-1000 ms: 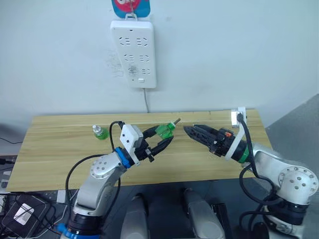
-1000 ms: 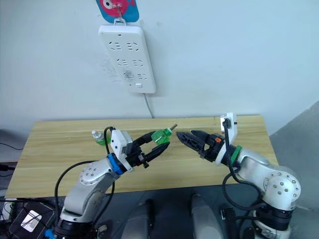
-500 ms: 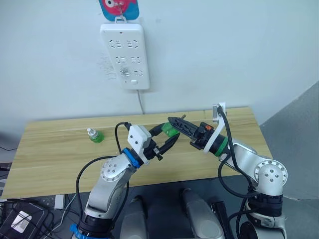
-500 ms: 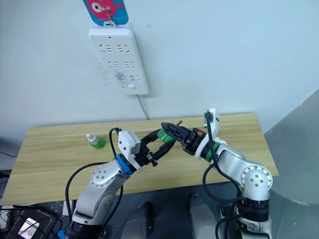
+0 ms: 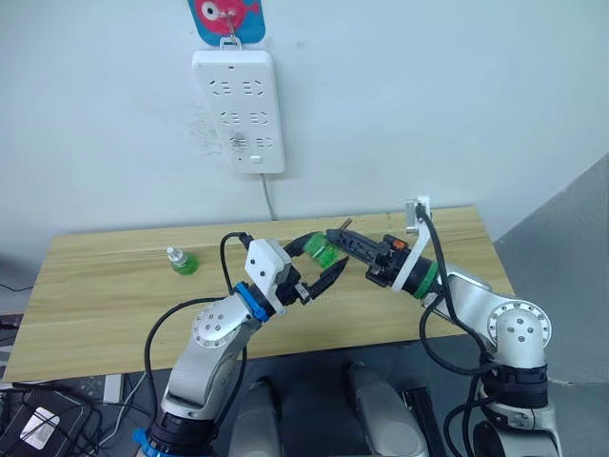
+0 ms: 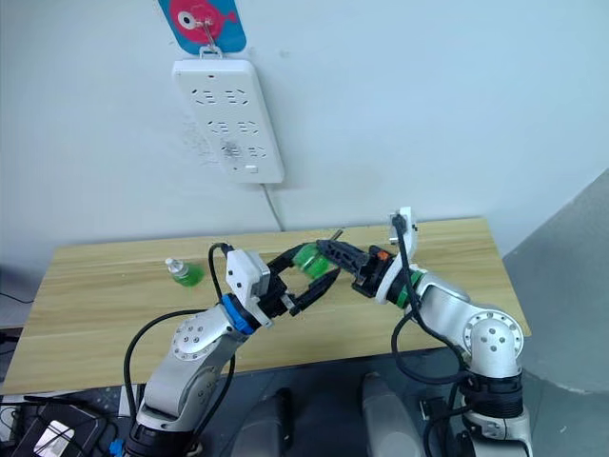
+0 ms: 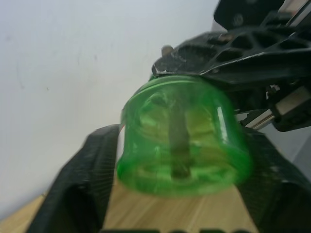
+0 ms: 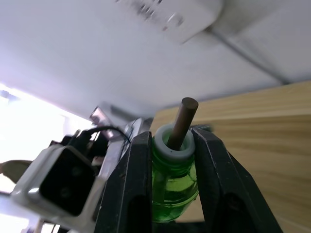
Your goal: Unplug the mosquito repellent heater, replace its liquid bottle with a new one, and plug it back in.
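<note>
The liquid bottle point(image 5: 321, 251), small, translucent green, with a bare wick stem point(image 8: 183, 119), hangs above the middle of the wooden table point(image 5: 114, 305). My right gripper point(image 8: 172, 137) is shut on its white neck, one finger on each side. My left gripper point(image 5: 328, 255) stands open around the bottle's body, its black fingers point(image 7: 80, 187) spread on either side of the base. The new one point(image 5: 181, 261), a green bottle with a white cap, stands upright on the table at the left back. The mosquito repellent heater is out of view.
A long white power strip point(image 5: 238, 109) hangs on the wall above the table, with its cable point(image 5: 269, 200) running down behind the back edge. The table's right edge lies just beyond my right arm.
My right gripper reached in from the right and closed on the bottle's neck. My left gripper's fingers then spread apart, letting go of the bottle's body.
</note>
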`<state>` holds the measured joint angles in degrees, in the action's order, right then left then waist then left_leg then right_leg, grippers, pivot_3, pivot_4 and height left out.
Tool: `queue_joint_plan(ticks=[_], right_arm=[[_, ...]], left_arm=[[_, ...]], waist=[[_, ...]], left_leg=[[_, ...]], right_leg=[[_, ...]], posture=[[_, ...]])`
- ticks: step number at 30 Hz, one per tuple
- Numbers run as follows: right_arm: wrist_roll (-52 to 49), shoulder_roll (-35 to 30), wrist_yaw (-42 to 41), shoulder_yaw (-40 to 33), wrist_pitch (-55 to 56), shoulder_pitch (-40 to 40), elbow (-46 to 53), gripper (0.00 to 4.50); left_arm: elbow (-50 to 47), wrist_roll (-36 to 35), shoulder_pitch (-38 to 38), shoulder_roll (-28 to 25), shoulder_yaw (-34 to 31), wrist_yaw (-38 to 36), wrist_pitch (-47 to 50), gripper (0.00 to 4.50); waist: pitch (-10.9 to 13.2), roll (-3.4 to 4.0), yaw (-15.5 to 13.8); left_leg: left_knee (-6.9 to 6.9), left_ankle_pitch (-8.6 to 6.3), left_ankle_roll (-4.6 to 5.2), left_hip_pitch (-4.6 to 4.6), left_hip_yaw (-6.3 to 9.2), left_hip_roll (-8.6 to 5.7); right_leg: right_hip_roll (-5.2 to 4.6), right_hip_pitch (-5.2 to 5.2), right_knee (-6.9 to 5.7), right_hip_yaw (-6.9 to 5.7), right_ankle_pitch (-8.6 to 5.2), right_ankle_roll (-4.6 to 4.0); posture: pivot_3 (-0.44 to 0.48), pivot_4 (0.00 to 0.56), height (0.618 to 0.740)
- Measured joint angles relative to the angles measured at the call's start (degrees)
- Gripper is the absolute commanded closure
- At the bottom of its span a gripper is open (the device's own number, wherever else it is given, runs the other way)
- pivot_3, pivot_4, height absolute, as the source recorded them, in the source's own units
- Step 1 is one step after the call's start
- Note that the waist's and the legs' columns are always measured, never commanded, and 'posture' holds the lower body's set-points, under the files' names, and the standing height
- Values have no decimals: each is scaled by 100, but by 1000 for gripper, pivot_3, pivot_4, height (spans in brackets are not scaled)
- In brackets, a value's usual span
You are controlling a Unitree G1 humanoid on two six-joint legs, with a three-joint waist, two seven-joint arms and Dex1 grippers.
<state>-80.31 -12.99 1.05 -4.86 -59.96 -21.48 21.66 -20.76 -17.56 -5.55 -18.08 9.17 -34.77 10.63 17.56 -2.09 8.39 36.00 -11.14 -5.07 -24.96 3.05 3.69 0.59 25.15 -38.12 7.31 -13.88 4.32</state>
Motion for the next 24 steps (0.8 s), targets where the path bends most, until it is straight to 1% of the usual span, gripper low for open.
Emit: queue_joint_plan(ticks=[2,4,7,8,10,11,13,15,16,18,20,23,24], right_arm=[[254,-355,-197,-24,66,9,0,3684],[843,-630,-482,43,299,13,-18,3684],[2536,-960,-1100,819,1296,1,-344,3684],[3411,-934,-1306,1251,1982,-28,-745,3684],[4392,-813,-1508,1671,2857,-55,-1421,3684],[4838,-708,-1577,1808,3314,-96,-1795,3684],[5755,-402,-1667,2017,4430,-322,-2887,3684],[6231,-158,-1738,2033,5148,-603,-3762,3684],[6497,11,-1783,2020,5633,-823,-4398,3684],[6782,192,-1829,1971,6172,-1049,-5120,3684],[7032,325,-1871,1942,6649,-1261,-5825,3684],[7257,409,-1990,1836,7034,-1428,-6485,3684],[7274,440,-2023,1770,7118,-1457,-6650,3334]], left_arm=[[-109,29,286,-399,-76,-118,66,0],[-230,39,630,-746,-257,-226,133,0],[-527,40,1167,-1078,-561,-219,166,0],[-696,39,1384,-1145,-696,-200,175,0],[-902,37,1618,-1201,-791,-172,204,0],[-996,39,1726,-1207,-823,-149,232,0],[-1215,57,1943,-1233,-860,-82,271,0],[-1349,87,2068,-1242,-876,-64,278,0],[-1423,99,2142,-1243,-882,-37,293,0],[-1501,106,2188,-1242,-882,9,308,0],[-1532,109,2212,-1243,-882,39,321,0],[-1536,132,2301,-1241,-886,46,289,0],[-1536,157,2339,-1226,-891,53,240,0]], waist=[[0,0,4],[0,0,-3],[-2,2,-12],[-4,-2,-12],[-5,-2,-31],[-5,-3,-36],[-5,-3,-50],[-6,-4,-55],[-7,-5,-64],[-7,-6,-85],[-7,-6,-114],[-7,-5,-194],[-7,-5,-205]], left_leg=[[-2,0,0,0,-2,0],[-5,0,0,1,-2,2],[-7,0,0,5,-4,4],[-6,0,-1,7,-6,4],[-6,0,-1,6,-13,2],[-5,0,-1,6,-13,2],[-4,0,-1,6,-18,0],[-4,0,-1,6,-18,0],[-4,0,-1,7,-17,2],[-6,0,-1,8,-14,2],[-9,0,-1,8,-14,2],[-12,-1,-1,8,-14,1],[-13,-1,-1,8,-14,1]], right_leg=[[0,1,3,3,0,0],[0,5,1,1,-2,-1],[1,7,2,1,-2,-3],[1,7,5,1,-2,-3],[-2,7,7,5,-2,-3],[-2,6,9,6,-2,-3],[-5,6,8,10,-1,-3],[-5,6,8,10,0,-5],[-4,5,5,8,1,-6],[-3,5,4,5,1,-6],[-3,5,5,4,3,-9],[-4,6,6,5,14,-28],[-4,6,6,5,15,-30]], posture=[[-163,272,740],[-157,272,740],[-135,274,740],[-122,275,740],[-104,273,740],[-91,272,740],[-69,271,740],[-46,270,740],[-40,266,740],[-32,263,740],[-28,265,740],[-27,259,740],[-29,257,740]])
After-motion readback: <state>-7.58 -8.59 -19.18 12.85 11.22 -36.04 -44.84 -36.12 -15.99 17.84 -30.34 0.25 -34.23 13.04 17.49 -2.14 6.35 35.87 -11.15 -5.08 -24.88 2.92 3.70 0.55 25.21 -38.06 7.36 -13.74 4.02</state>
